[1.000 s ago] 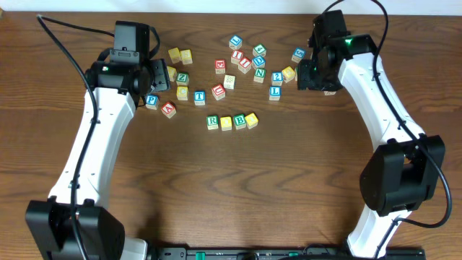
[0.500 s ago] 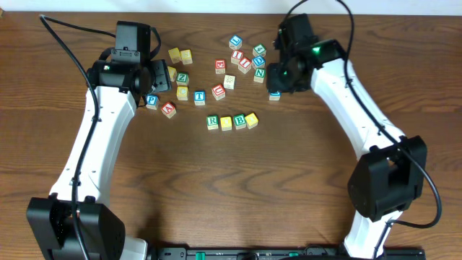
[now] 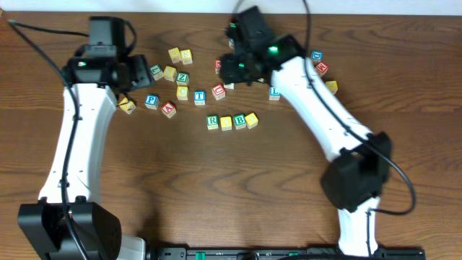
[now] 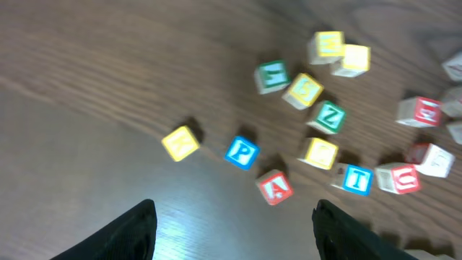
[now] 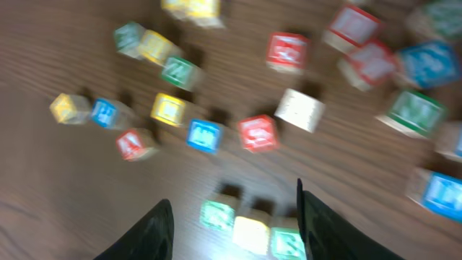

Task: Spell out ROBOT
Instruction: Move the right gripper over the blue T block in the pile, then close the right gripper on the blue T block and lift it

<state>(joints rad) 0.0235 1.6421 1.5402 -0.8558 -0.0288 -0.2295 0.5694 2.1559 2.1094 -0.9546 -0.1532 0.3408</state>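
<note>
Hovering over the far middle of the desk, my right gripper [image 5: 234, 217] is hanging with fingers spread and nothing between them. I am reading the same on my left gripper [image 4: 238, 232], gaping empty near the far left corner. The row of four blocks [image 3: 231, 121] is lying toward the desk's centre: green R, yellow, green B, yellow. The blue T block [image 4: 356, 178] is sitting among the loose blocks [image 3: 182, 78] nearer the far edge.

Brown wood-grain table [image 3: 216, 188]; pale strip [image 3: 188, 6] beyond far edge.
</note>
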